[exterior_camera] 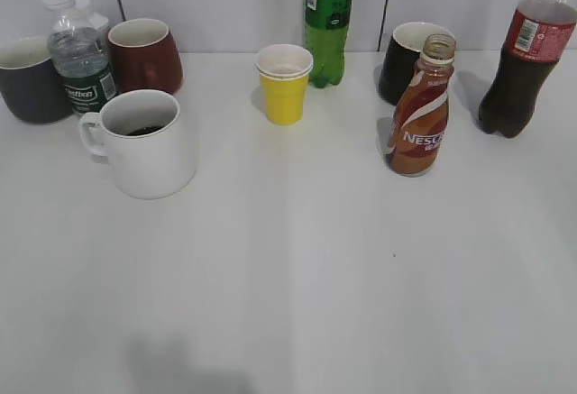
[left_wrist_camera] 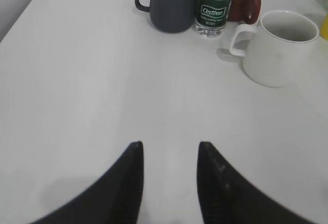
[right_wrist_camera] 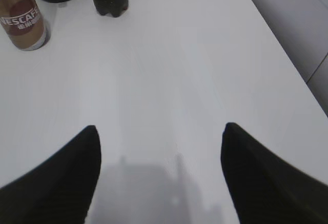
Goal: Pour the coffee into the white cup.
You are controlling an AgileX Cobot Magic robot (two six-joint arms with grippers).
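Note:
The white cup stands at the left of the table with dark liquid at its bottom; it also shows in the left wrist view. The brown Nescafe coffee bottle stands upright and uncapped at the right; it also shows in the right wrist view. My left gripper is part shut and empty over bare table, well short of the white cup. My right gripper is open wide and empty, well short of the coffee bottle. Neither gripper shows in the exterior view.
A yellow paper cup and a green soda bottle stand at the back middle. A dark grey mug, a water bottle and a dark red mug stand at the back left. A black mug and a cola bottle stand at the back right.

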